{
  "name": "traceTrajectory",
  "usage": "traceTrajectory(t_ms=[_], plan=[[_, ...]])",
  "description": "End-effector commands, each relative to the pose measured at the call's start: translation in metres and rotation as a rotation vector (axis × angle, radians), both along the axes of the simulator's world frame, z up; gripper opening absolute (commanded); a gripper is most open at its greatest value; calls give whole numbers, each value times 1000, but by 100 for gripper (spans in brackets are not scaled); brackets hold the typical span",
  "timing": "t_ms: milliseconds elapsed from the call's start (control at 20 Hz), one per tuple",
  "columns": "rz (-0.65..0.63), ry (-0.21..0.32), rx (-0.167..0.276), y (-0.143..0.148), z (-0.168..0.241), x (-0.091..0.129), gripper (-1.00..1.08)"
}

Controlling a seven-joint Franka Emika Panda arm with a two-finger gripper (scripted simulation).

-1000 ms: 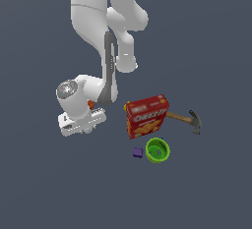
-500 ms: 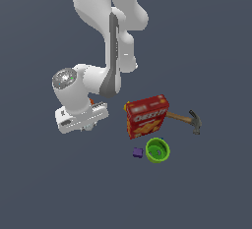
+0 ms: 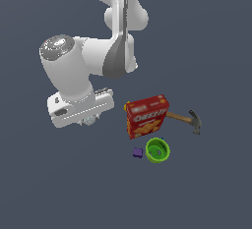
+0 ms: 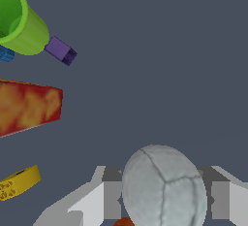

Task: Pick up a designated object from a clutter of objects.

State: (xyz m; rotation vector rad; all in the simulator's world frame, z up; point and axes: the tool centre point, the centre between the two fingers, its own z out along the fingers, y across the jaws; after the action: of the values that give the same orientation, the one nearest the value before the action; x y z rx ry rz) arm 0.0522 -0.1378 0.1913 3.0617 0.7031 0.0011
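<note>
Whitish-grey ball (image 4: 163,187) clamped between closed end effector (image 4: 164,198) fingers (image 4: 112,196), lifted off grey counter (image 3: 59,184); rounded surface liable to slip free, rolling toward purple cube (image 3: 138,152), green cup (image 3: 157,150), red box (image 3: 146,116).

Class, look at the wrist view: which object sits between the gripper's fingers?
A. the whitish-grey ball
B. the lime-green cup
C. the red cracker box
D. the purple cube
A: the whitish-grey ball fills the gap between the gripper's fingers, while the other objects lie apart from it.
</note>
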Motion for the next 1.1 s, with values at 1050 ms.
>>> traceTrajectory(t_ms=[1050], plan=[[-1, 1, 0, 51, 172, 52, -100]])
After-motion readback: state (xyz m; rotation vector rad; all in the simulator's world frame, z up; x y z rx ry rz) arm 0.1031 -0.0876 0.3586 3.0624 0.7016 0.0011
